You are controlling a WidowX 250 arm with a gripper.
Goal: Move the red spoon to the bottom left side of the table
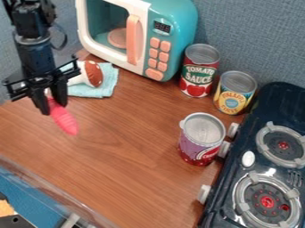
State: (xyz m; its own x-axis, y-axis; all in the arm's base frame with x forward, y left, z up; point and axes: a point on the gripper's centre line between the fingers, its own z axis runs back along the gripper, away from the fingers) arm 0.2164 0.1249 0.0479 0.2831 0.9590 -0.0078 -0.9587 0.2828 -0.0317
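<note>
At upper left, the hand [53, 107] is closed around the red spoon [64, 120], hiding its upper end.

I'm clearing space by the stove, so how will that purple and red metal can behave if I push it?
With its flat metal top and straight sides, the purple can looks stiff and probably won't squash. Standing upright, it may slide or tip if pushed high; once over, its round body would likely roll.

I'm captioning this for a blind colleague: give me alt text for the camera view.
A black robot claw holds a red spoon over a wooden table. A teal toy microwave stands at the back; three cans and a toy stove are at right.
</note>
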